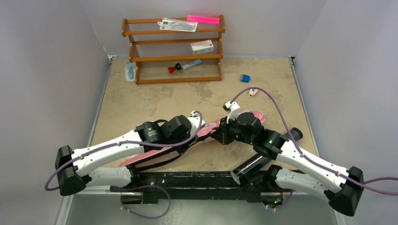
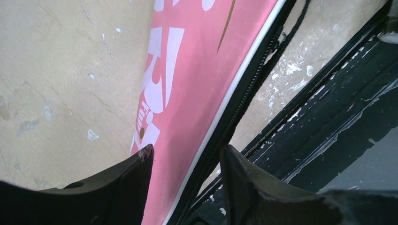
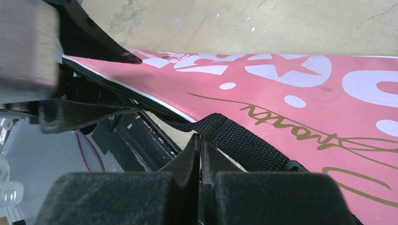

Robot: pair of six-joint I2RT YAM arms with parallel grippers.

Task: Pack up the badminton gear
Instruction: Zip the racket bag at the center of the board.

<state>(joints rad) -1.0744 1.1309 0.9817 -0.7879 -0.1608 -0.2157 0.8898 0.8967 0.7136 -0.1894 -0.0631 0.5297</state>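
Note:
The pink "SPORT" bag [image 1: 141, 158] lies slantwise across the near part of the table, its wide end at the right. In the left wrist view the bag [image 2: 187, 70] runs between my left gripper's [image 2: 185, 157] fingers, which are closing on its black zipper edge, one finger above and one below. My left gripper [image 1: 202, 135] sits at the bag's middle. My right gripper [image 3: 202, 138] is shut, tips at the zipper edge beside the black strap [image 3: 244, 140]; it shows in the top view [image 1: 219, 137]. The black tube [image 1: 257, 158] lies under my right arm. Rackets and shuttlecocks are out of view.
A wooden rack [image 1: 173, 57] stands at the back with a white box [image 1: 202, 46], a red-capped blue tool [image 1: 183, 65] and a pink strip [image 1: 203, 19]. A small blue item [image 1: 245, 78] lies on the table right of it. A black rail [image 1: 187, 180] runs along the near edge.

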